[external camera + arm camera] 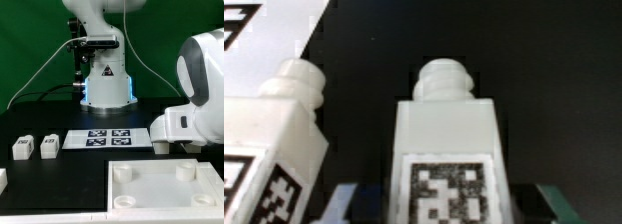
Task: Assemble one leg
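In the wrist view a white leg (pixel 446 140) with a rounded peg at its far end and a black-and-white marker on its top face lies on the black table between my fingers. My gripper (pixel 446 206) is closed on the leg, with one dark finger (pixel 363 203) on each side of it. A second leg (pixel 271 140) lies right beside the first, parallel to it. In the exterior view the ends of both these legs show below my gripper. Two more legs (pixel 22 148) (pixel 47 147) stand at the exterior view's left.
The large white square base (pixel 165 188) with round corner sockets lies at the front. The marker board (pixel 105 138) lies mid-table, and its corner shows in the wrist view (pixel 239 25). Another white piece (pixel 3 180) sits at the left edge. The robot's base (pixel 105 80) stands at the back.
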Available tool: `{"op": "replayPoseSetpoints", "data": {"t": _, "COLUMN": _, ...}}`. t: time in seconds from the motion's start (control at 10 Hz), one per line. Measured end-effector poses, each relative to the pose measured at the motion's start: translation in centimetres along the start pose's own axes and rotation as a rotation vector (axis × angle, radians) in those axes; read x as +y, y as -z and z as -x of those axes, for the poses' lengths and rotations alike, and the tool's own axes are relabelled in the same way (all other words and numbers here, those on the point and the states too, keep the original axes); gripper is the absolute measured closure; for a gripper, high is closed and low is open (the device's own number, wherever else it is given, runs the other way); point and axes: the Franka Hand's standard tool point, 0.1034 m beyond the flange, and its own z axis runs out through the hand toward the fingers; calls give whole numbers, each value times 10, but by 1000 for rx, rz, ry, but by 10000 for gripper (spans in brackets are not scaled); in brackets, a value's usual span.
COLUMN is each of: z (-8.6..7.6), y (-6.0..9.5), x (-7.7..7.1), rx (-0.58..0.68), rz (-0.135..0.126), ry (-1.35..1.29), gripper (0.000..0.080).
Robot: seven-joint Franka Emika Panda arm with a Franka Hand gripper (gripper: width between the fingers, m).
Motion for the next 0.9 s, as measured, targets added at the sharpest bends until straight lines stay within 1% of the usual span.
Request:
{"op": "replayPoseSetpoints", "data": {"t": 0.5, "z": 0, "y": 0, "x": 0, "rx": 0, "rz": 0, "ry": 0, "gripper": 511}}
{"op": "replayPoseSetpoints", "data": {"t": 0.6, "z": 0, "y": 2, "x": 2, "rx": 1, "rz": 4, "ry": 16, "gripper": 509}}
{"op": "replayPoseSetpoints", "data": {"t": 0.7, "z": 1, "y": 17, "x": 10, "rx": 17, "rz": 17, "ry": 55, "gripper": 509}}
{"op": "replayPoseSetpoints", "data": {"t": 0.8, "z": 6, "y": 38, "x": 16, "rx": 55, "rz": 22, "ry": 77, "gripper": 509}}
{"op": "replayPoseSetpoints", "data": {"t": 0.9, "z": 22, "y": 59, "x": 25, "rx": 63, "rz": 20, "ry": 104, "gripper": 509}}
